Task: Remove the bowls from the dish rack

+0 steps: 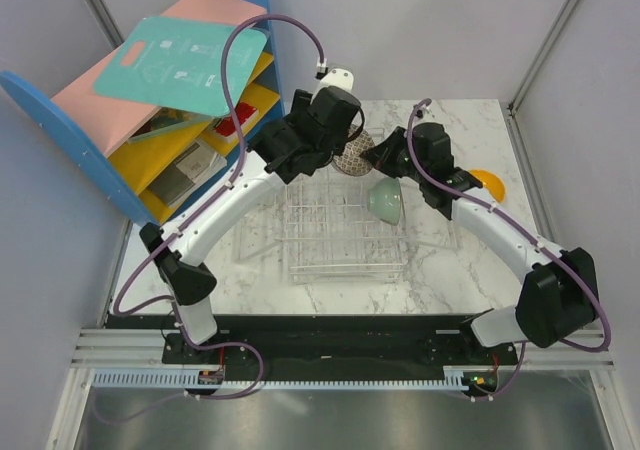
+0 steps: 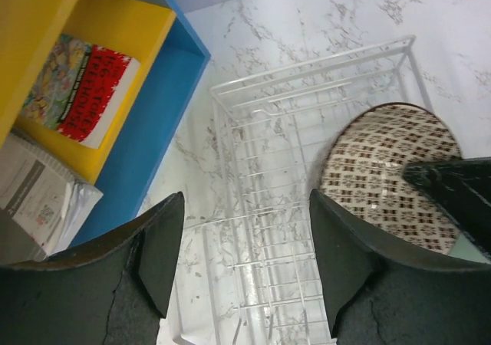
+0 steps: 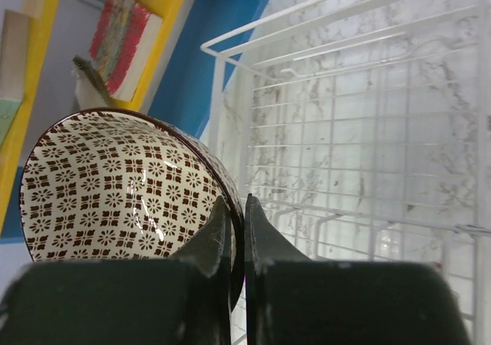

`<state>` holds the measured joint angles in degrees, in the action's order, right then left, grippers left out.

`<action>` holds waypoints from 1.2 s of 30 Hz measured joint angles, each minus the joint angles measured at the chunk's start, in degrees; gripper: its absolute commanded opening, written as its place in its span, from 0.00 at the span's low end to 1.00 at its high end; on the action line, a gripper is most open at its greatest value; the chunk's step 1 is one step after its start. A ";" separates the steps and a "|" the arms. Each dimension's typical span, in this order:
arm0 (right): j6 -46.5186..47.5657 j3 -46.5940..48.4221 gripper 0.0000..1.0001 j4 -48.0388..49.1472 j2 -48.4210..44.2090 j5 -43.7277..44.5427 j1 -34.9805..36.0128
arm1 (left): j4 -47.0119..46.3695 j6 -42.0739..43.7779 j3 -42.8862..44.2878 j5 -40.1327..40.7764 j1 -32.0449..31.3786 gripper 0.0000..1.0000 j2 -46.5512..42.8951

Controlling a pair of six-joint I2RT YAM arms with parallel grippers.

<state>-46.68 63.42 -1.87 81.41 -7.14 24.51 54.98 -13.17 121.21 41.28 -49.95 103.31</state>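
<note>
the left arm (image 1: 250,185) goes from its base at 7 o'clock in a wide bow up over the table (image 1: 450,270) to the far side of the dish rack (image 1: 345,235). the left gripper (image 2: 245,195) points down at the rack wires. its jaws stand wide apart and there is nothing between them.

the right arm (image 1: 490,225) rises from its base at 4 o'clock and leans toward 11 o'clock. its wrist is bent down to the far edge of the rack. the right gripper (image 3: 236,201) is closed tight on the dark rim of the mesh-patterned bowl (image 3: 115,199), with one finger inside and one finger outside the rim. this bowl stands on its edge at the 12 o'clock side of the rack, between the two grippers. i cannot tell if it touches the wire.

the mint bowl (image 1: 385,200) lies tipped in the rack at about 2 o'clock, just beside the right gripper. the orange bowl (image 1: 488,183) is on the table at 3 o'clock of the rack, partly hidden by the right arm. the blue and yellow shelf unit (image 1: 150,120) stands at 10 o'clock.
</note>
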 measured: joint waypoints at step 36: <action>10.93 -6.78 0.03 -20.46 -4.72 15.08 -38.69 | -4.31 -4.07 -20.33 4.61 1.62 0.70 -10.19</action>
<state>-35.75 56.64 -22.33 76.69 7.94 -14.17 50.68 -17.23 100.88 45.89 -48.34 93.12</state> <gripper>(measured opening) 0.045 0.709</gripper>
